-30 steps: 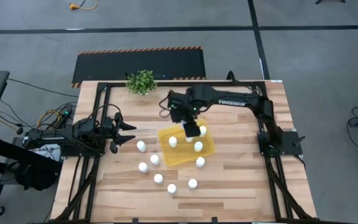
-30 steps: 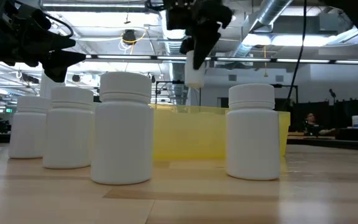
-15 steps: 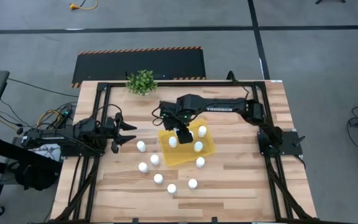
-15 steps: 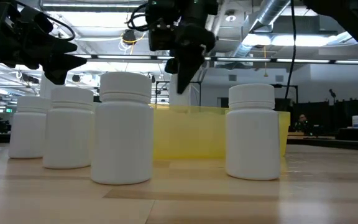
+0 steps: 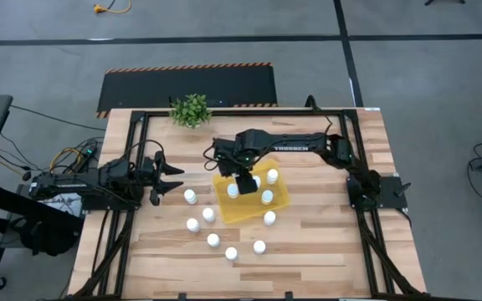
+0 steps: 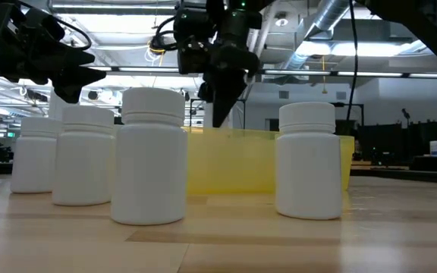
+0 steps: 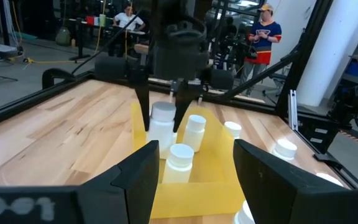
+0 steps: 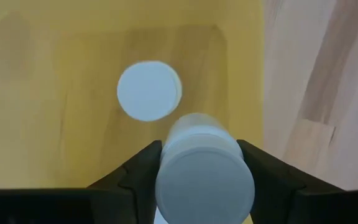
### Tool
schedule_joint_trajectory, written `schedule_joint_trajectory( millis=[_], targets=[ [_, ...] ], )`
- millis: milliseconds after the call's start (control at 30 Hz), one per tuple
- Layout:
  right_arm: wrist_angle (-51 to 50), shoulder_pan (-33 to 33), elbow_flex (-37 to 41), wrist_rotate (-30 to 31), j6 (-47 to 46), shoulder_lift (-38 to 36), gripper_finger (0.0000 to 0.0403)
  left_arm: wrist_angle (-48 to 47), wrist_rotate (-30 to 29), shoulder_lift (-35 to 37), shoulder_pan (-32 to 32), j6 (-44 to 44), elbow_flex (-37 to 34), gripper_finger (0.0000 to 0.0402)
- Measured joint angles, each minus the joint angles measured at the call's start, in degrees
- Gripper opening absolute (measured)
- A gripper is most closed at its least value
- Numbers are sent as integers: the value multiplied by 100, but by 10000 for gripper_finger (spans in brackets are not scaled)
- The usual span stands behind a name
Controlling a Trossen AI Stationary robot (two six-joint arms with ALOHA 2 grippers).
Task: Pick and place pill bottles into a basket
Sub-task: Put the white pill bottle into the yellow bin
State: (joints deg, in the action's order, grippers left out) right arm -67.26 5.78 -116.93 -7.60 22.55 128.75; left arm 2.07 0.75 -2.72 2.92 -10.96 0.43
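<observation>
My right gripper (image 5: 243, 180) reaches over the yellow basket (image 5: 256, 207), fingers just above its rim, shut on a white pill bottle (image 8: 204, 186); it also shows in the left wrist view (image 7: 162, 118). Four other bottles stand in the basket, one just below the held bottle (image 8: 149, 90). Several more bottles stand on their bases on the table, near the basket's left and near sides (image 5: 213, 240). My left gripper (image 5: 174, 180) is open and empty at the table's left. My right gripper pinches the bottle's round side (image 8: 168, 144) between its two fingers, one on each side, just below the cap. The fingers come from above, pointing down. The bottle is upright, held up off the basket floor, near rim height.
A small green potted plant (image 5: 191, 109) stands at the table's far edge. Black frame rails (image 5: 354, 180) run along the table's left and right sides. In the low view, two bottles (image 6: 154, 155) stand close in front of the basket wall. People show in the room beyond.
My right gripper has moved toward the table's left edge and gone down with the bottle, from high above the basket to about its rim. The bottle stays upright in the shut fingers.
</observation>
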Motion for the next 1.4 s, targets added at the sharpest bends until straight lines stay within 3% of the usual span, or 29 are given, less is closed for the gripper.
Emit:
schedule_joint_trajectory(
  millis=[833, 1167, 1400],
  targets=[
    [690, -90, 947, -6, -7, -7, 178, 0, 2, -1, 0, 0, -1, 194],
    [695, -92, 947, -9, 43, -7, 218, 0, 2, -1, 0, 0, -2, 194],
    [693, -90, 947, -13, 75, -7, 225, 0, 2, -2, 0, 0, -2, 194]
  ],
)
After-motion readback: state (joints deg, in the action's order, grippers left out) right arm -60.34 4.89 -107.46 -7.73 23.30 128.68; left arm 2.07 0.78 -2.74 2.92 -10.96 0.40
